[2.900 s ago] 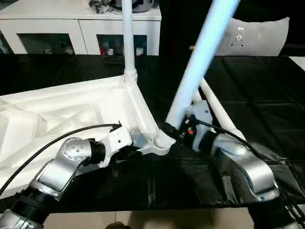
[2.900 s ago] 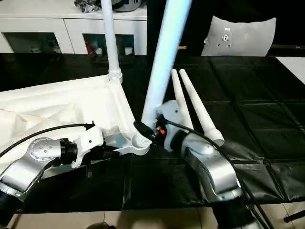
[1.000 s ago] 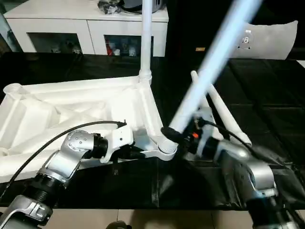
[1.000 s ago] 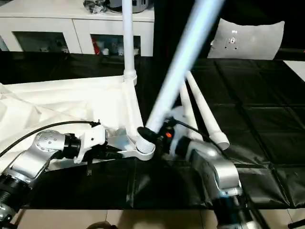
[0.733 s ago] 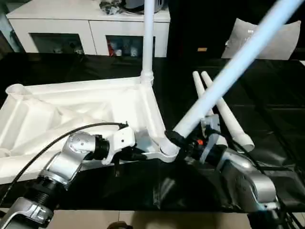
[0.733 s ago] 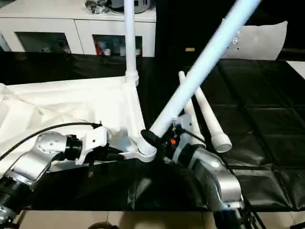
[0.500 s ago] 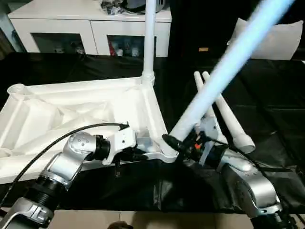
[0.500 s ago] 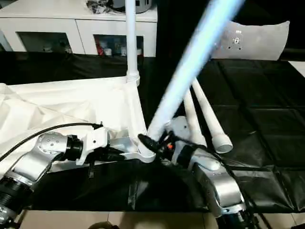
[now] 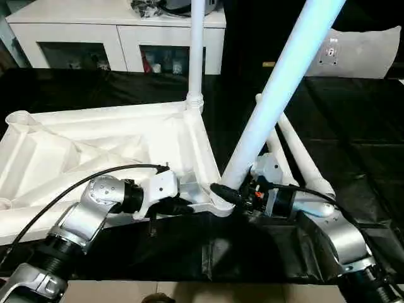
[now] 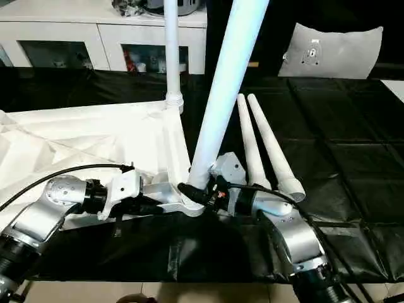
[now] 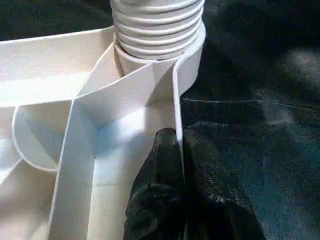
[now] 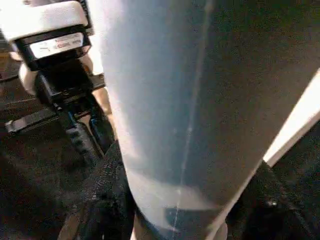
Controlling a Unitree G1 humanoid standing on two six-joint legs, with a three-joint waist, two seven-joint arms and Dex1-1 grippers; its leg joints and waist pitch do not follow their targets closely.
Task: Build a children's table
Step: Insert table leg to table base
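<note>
The white tabletop lies upside down on the black table, ribs up. One leg stands upright in its far right corner socket. A second leg rises from the near right corner socket, leaning a little to the right. Its ribbed end sits in that socket. My right gripper is shut around this leg's base, black fingers on either side. My left gripper is shut on the tabletop's thin rim wall just beside that socket. Two more legs lie loose to the right.
White cabinets with dark openings stand behind the table. A pale padded piece leans at the back right. Black matting covers the table, and its front edge runs just below my forearms.
The held leg has swung from a steep lean to the right toward upright, its base staying at the near corner socket. My left gripper has kept its hold on the rim.
</note>
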